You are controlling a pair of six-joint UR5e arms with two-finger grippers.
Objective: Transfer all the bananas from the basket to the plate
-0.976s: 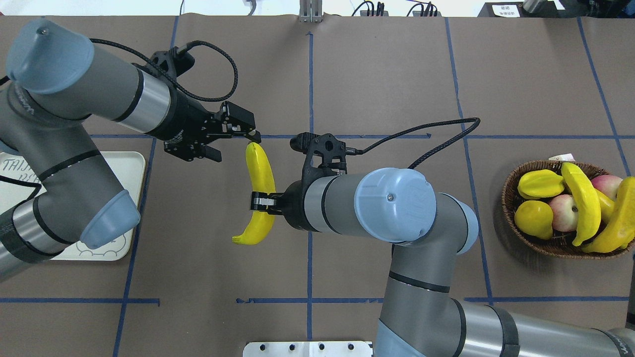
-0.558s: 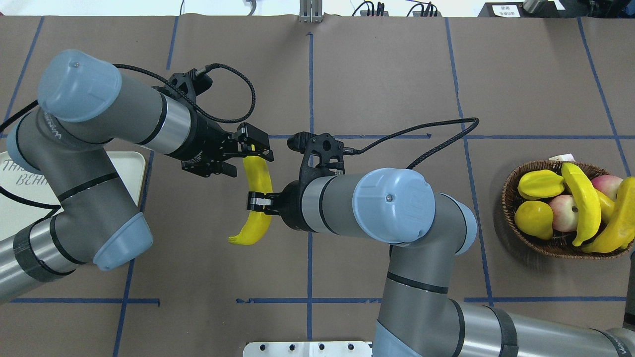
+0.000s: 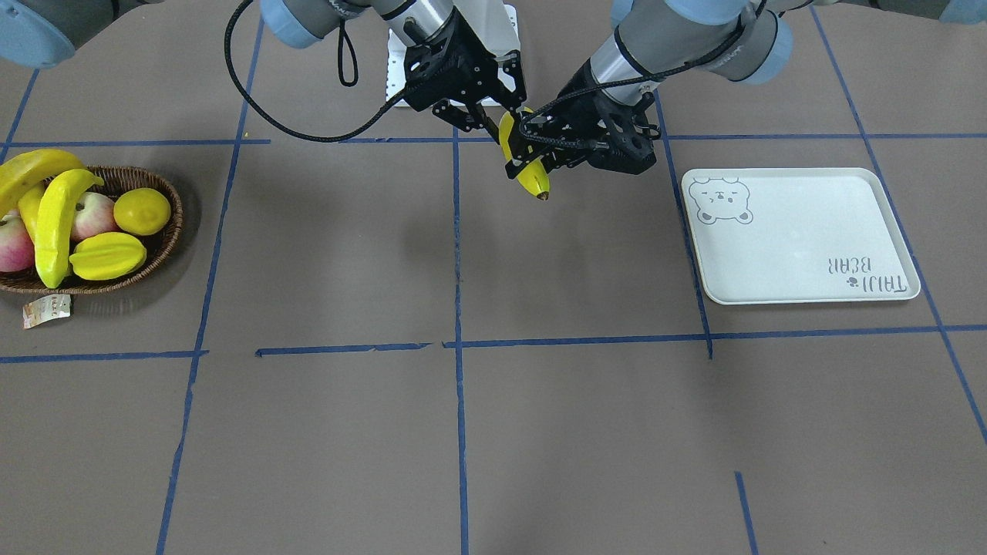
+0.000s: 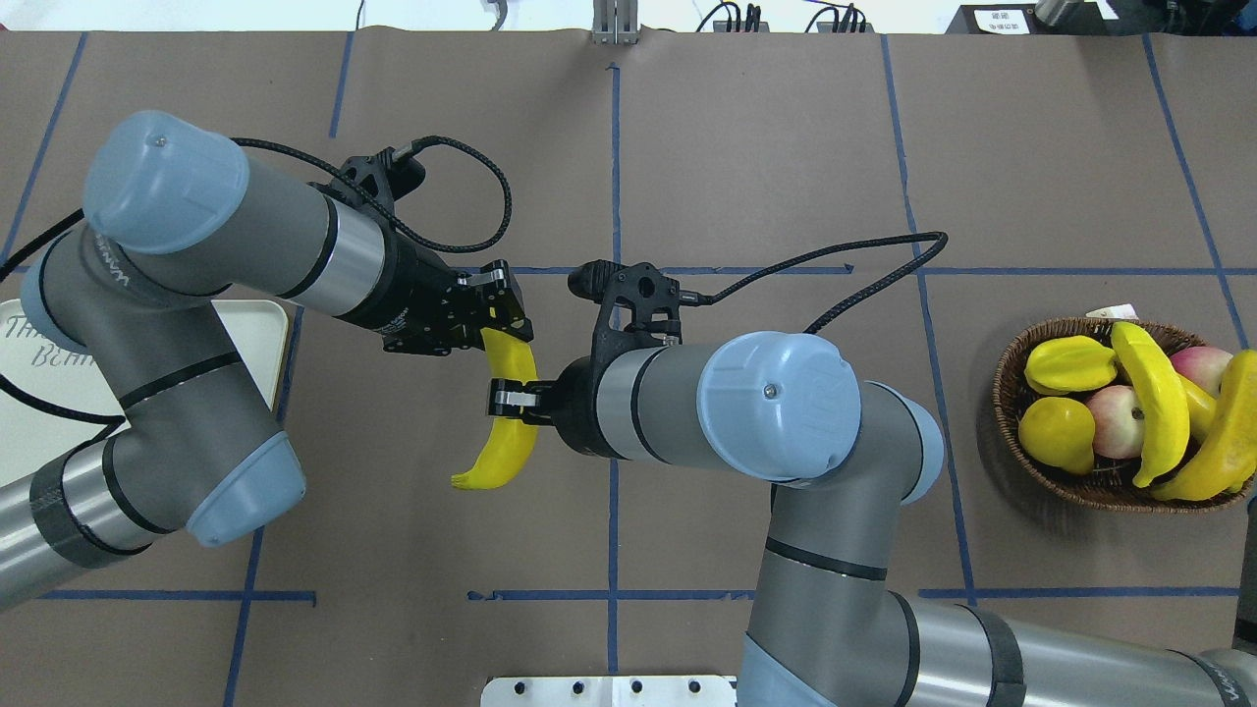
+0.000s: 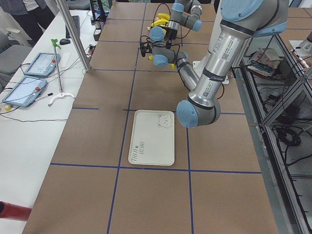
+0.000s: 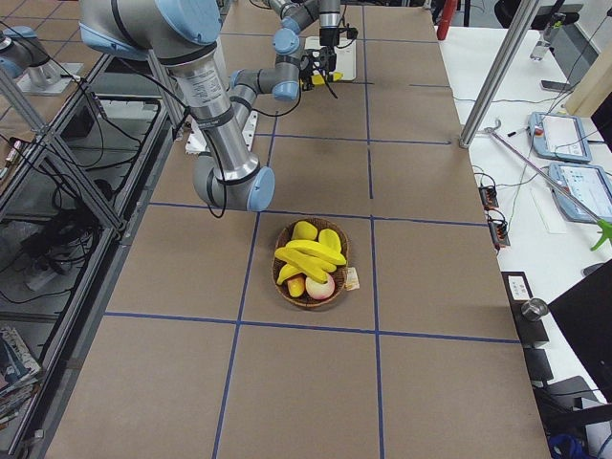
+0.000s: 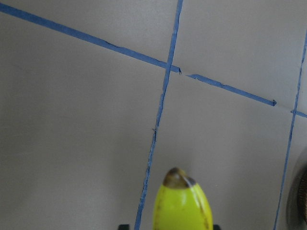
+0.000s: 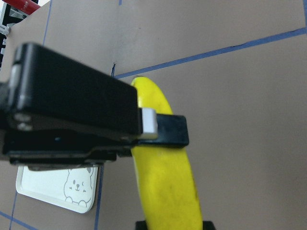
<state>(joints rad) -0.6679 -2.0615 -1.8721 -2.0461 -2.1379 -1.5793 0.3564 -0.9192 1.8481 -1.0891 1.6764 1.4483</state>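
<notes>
where basket (image 4: 1006,403) sits, bananas (image 4: 1151,403) lie inside

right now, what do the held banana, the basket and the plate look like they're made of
Banana: probably a plastic or foam imitation; its skin is uniform glossy yellow with sharp highlights. Basket: woven wicker, dark brown and matte; the weave shows at the rim. Plate: likely hard plastic or melamine, with a smooth pale satin surface and a printed bear and lettering; cannot tell for certain.

Glossy, smooth yellow banana (image 4: 506,447) above a matt brown paper-covered table (image 4: 766,147).
Right: rough, dark woven wicker basket (image 4: 1004,403). Left: smooth, matt pale plate (image 3: 802,239). Blue tape (image 4: 615,177) strips lie on the paper.
</notes>
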